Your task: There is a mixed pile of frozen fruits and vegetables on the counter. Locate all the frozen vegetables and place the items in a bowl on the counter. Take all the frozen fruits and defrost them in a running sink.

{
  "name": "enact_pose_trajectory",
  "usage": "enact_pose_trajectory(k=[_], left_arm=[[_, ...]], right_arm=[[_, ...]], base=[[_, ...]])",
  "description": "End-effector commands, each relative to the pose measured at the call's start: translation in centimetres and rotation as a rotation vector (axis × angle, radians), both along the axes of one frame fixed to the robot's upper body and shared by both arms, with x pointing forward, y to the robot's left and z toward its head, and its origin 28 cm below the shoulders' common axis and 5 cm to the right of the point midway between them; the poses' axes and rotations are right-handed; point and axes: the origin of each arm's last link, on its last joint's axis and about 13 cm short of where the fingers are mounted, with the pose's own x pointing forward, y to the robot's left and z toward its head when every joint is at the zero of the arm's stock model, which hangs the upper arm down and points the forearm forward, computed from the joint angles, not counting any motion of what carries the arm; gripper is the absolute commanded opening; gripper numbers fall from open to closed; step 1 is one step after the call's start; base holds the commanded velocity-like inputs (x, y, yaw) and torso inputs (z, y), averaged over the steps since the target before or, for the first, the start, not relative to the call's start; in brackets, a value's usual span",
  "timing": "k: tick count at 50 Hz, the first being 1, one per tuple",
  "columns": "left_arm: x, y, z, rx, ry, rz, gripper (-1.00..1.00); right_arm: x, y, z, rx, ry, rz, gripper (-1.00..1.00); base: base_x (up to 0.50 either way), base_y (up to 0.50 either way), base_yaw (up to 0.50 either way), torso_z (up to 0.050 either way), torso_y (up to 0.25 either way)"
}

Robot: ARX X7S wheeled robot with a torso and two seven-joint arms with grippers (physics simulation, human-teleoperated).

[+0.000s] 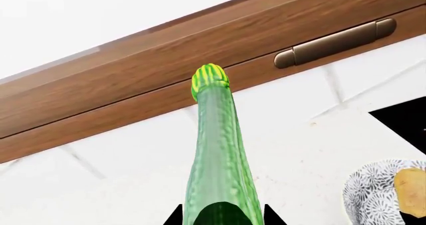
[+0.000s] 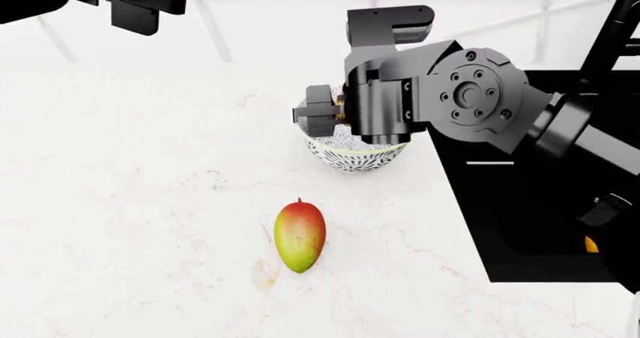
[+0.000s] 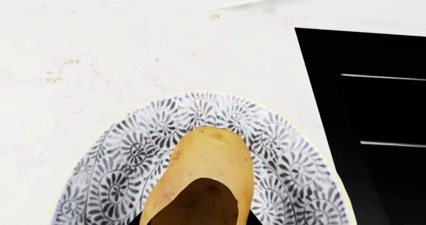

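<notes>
Left gripper [image 1: 221, 221]: fingers clamped around cucumber [image 1: 218, 160], which juts forward between them.
Right gripper [image 3: 194, 220]: fingers gripping potato [image 3: 206, 170] over floral bowl [image 3: 119, 175].

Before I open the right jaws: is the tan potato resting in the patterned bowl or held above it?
Cannot tell. The tan oval potato sits over the grey-and-white floral bowl between the right jaws; contact with the bowl floor isn't visible.

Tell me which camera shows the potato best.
The right wrist view: the potato is in the lower middle of the frame, held over the bowl. The left wrist view catches only a sliver at its edge; the head view hides it behind the right gripper.
</notes>
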Motion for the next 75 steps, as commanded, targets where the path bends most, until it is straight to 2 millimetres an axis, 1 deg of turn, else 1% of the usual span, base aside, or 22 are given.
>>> enact_pose_trajectory(k=[1, 2, 3, 11, 21, 33, 41, 50, 61, 67, 75], left_arm=[[0.0, 0.0, 0.1, -0.003, -0.005, 0.007, -1.0], [0.0, 0.0, 0.1, -0.004, -0.005, 0.007, -1.0], [0.0, 0.0, 0.1, -0.004, -0.006, 0.007, -1.0], [0.0, 0.0, 0.1, -0.004, -0.005, 0.007, -1.0], [-0.1, 0.0, 0.2, -0.002, -0.006, 0.007, -1.0], [-0.1, -0.1, 0.3, -0.001, -0.009, 0.004, -1.0], [-0.4, -0.1, 0.5, -0.001, -0.013, 0.002, -1.0], [-0.5, -0.2, 0.7, -0.003, -0.016, 0.0, -1.0], [-0.7, -0.4, 0.8, -0.003, -0.02, -0.01, -1.0], [-0.7, -0.6, 0.8, -0.004, -0.019, -0.021, -1.0], [-0.6, -0.9, 0.5, -0.002, -0.008, -0.044, -1.0]], right_arm=[[0.0, -0.1, -0.1, -0.01, -0.007, 0.006, -1.0], [0.1, -0.1, -0.1, -0.009, -0.006, 0.006, -1.0], [0.1, -0.1, -0.1, -0.012, -0.006, 0.006, 1.0], [0.1, -0.1, 0.0, -0.025, -0.009, 0.014, 1.0], [-0.1, -0.2, 0.5, -0.029, -0.025, 0.01, 1.0], [-0.6, -0.3, 1.7, -0.03, -0.061, 0.012, 1.0], [-1.2, -0.2, 2.9, -0.042, -0.092, 0.025, 1.0], [-2.0, -0.2, 4.2, -0.065, -0.122, 0.03, 1.0], [-3.5, -0.5, 6.3, -0.087, -0.171, 0.027, 1.0], [-4.4, -1.0, 7.3, -0.096, -0.199, 0.019, 1.0], [-5.8, -2.4, 8.6, -0.091, -0.254, -0.003, 1.0]], base=[[0.0, 0.0, 0.0, 0.0, 0.0], [0.0, 0.0, 0.0, 0.0, 0.0], [0.0, 0.0, 0.0, 0.0, 0.0], [0.0, 0.0, 0.0, 0.0, 0.0], [0.0, 0.0, 0.0, 0.0, 0.0], [0.0, 0.0, 0.0, 0.0, 0.001], [0.0, 0.0, 0.0, 0.0, 0.0], [0.0, 0.0, 0.0, 0.0, 0.0], [0.0, 0.0, 0.0, 0.0, 0.0], [0.0, 0.0, 0.0, 0.0, 0.0], [0.0, 0.0, 0.0, 0.0, 0.001]])
